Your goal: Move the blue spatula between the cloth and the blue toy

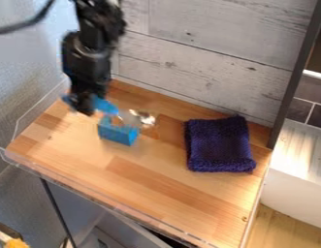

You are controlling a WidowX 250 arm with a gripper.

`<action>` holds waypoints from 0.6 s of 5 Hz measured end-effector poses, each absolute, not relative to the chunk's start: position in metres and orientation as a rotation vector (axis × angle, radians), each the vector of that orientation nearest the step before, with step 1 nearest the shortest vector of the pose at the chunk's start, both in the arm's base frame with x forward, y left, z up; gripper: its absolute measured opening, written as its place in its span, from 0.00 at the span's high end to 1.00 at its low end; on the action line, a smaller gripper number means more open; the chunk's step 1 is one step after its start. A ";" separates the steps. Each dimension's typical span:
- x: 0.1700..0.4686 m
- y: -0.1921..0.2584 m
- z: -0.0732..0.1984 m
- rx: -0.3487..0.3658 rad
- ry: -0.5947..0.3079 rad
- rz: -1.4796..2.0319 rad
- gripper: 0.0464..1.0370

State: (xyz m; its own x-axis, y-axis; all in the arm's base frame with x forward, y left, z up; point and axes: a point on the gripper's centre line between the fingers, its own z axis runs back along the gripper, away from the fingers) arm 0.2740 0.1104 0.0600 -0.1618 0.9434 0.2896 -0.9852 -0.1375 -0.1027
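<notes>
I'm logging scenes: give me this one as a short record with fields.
surface: wooden tabletop
gripper: over the tabletop's far left part
blue spatula: blue part at the gripper; whether gripped, unclear
blue toy: open-topped, near the spatula
shiny piece: beside the toy; possibly the spatula's head
dark purple cloth: lying flat, right of the toy

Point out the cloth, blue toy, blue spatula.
cloth [219,145]: camera view, middle of its upper face
blue toy [115,133]: camera view, its long side facing the camera
blue spatula [104,105]: camera view, a blue stretch of it above and left of the toy
</notes>
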 end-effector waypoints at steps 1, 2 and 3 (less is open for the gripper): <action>0.283 0.143 0.078 0.192 -0.375 1.673 0.62; 0.289 0.175 0.090 0.237 -0.494 1.621 0.62; 0.295 0.203 0.082 0.299 -0.552 1.617 0.62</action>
